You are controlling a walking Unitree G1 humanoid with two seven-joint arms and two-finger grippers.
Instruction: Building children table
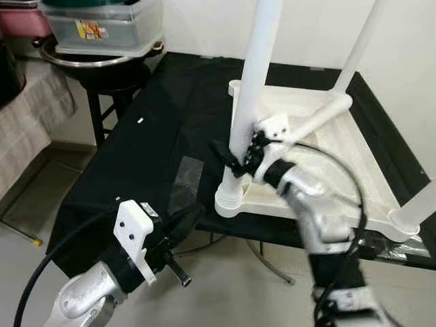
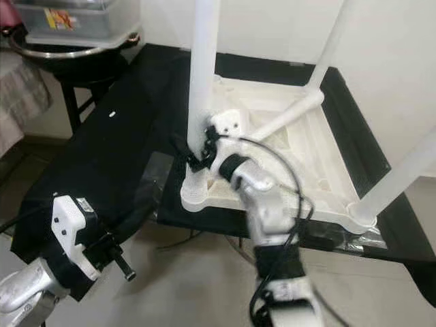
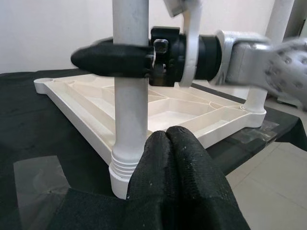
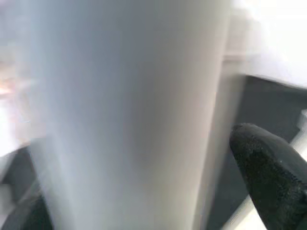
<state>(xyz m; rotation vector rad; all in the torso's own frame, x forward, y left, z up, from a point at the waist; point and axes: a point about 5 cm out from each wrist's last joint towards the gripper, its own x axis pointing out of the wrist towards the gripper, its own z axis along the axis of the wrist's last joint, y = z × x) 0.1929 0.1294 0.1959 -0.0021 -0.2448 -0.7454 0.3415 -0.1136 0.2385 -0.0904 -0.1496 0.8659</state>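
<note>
A white plastic children's table top (image 1: 320, 146) lies upside down on a black cloth-covered work surface (image 1: 157, 157), its ribbed underside facing up. A tall white plastic leg (image 1: 253, 82) stands upright in the threaded corner socket (image 1: 230, 197) nearest the robot. Another white leg (image 1: 360, 42) rises at the far corner, a third leg (image 1: 417, 204) stands at the near right corner, and a fourth white leg (image 1: 320, 116) lies loose across the underside of the top.

The right gripper (image 1: 235, 153) is open around the lower part of the near upright leg, just above the socket. In the left wrist view one black finger (image 3: 112, 56) reaches across the front of the leg, not pressed against it. In the right wrist view the leg is a blurred pale column very close to the camera, with one black fingertip (image 4: 268, 165) beside it.

The left gripper (image 3: 175, 177) is raised at the near edge of the work surface, short of the socket corner. Its two black fingers are pressed together with nothing between them, their tips well short of the leg and well above its threaded base.

At the far left, a clear plastic storage box (image 1: 102, 27) sits on a round metal basin (image 1: 95, 58) atop a dark stool.
</note>
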